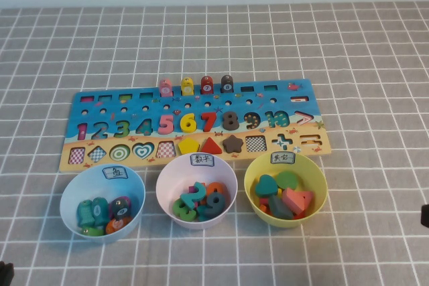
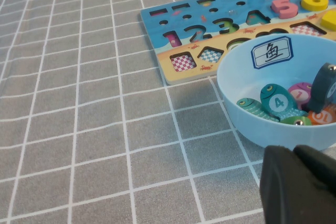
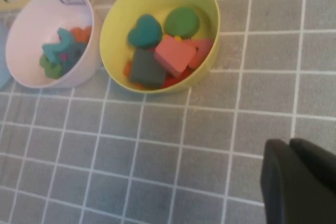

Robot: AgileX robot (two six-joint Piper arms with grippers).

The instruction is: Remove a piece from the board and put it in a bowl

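Jaws of the right gripper (image 3: 302,182) are sitting closed on nothing, low at the bench's near right edge, mostly cut off. The left gripper (image 2: 299,184) is closed on nothing; it is hanging beside the light blue bowl (image 2: 239,114). The piece (image 1: 230,121) is lying in its slot on the board (image 1: 94,102), between the red 7 (image 1: 209,121) and the 9. The bowl (image 1: 167,175) is standing just in front of the board, its contents partly hidden by its rim. Open bench (image 1: 375,51) is lying all around.
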